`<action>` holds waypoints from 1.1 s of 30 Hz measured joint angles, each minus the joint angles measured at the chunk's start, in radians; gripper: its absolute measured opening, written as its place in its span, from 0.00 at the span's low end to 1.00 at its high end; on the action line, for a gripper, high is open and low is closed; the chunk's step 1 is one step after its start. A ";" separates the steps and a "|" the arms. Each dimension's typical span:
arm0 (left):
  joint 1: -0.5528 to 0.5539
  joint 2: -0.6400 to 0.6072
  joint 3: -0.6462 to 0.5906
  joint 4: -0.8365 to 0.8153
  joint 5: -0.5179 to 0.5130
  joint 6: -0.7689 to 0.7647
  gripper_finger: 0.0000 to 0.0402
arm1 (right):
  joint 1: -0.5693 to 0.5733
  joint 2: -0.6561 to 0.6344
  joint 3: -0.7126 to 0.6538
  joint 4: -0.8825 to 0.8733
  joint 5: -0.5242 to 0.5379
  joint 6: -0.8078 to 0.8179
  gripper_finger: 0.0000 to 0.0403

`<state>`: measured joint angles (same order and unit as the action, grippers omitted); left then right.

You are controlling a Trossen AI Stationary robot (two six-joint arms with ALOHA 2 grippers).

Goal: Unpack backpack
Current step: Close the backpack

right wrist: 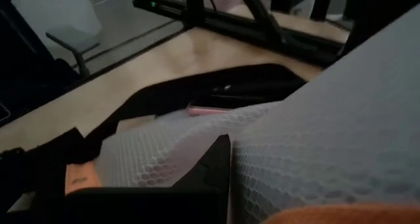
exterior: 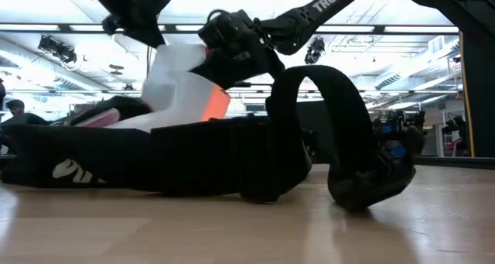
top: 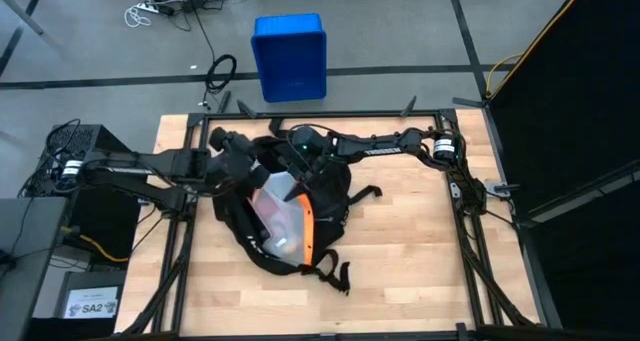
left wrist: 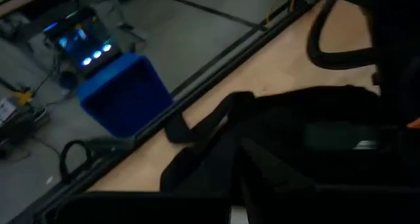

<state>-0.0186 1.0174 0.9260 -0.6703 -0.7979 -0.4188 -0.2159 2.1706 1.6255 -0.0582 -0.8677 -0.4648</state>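
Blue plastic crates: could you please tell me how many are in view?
1: the blue plastic crate stands on the floor beyond the table's far edge. Others may be hidden.

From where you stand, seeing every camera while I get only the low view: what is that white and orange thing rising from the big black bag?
Observer: It is the white honeycomb-mesh lining, orange-edged, of the large black fabric backpack, which lies open on the wooden table. The left hand and right hand are at it.
Operator: Anything inside?
Observer: The right wrist view shows a thin pink object in the opening.
Operator: Where might things go?
Observer: I cannot say, but a blue plastic crate stands on the floor past the table's far edge.
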 joint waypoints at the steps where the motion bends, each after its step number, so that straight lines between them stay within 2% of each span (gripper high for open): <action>1: 0.003 0.002 0.000 0.002 0.019 0.011 0.00 | 0.000 0.000 0.006 -0.010 0.000 0.000 0.00; 6: 0.021 0.024 0.000 -0.106 0.222 0.059 0.00 | -0.001 0.000 0.012 -0.105 0.027 0.000 0.00; 11: 0.024 0.037 -0.001 -0.193 0.282 0.069 0.00 | -0.020 0.000 0.012 -0.215 0.141 -0.003 0.00; 14: 0.041 0.048 -0.001 -0.215 0.386 0.081 0.02 | -0.047 0.000 0.012 -0.238 0.149 0.011 0.00; 18: 0.063 0.105 -0.001 -0.265 0.459 0.128 0.09 | -0.071 0.000 0.012 -0.238 0.151 0.024 0.00; 21: 0.082 0.168 -0.001 -0.261 0.503 0.183 0.19 | -0.079 0.000 0.012 -0.236 0.154 0.024 0.00; 24: 0.109 0.235 -0.001 -0.278 0.498 0.233 0.31 | -0.085 0.000 0.012 -0.238 0.154 0.024 0.00; 28: 0.175 0.310 0.007 -0.320 0.439 0.258 0.47 | -0.087 0.000 0.012 -0.241 0.149 0.024 0.00; 33: 0.252 0.363 0.072 -0.383 0.372 0.259 0.62 | -0.087 0.000 0.012 -0.245 0.145 0.024 0.00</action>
<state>0.2331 1.3803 0.9976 -1.0533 -0.4258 -0.1600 -0.3027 2.1704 1.6371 -0.3030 -0.7225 -0.4407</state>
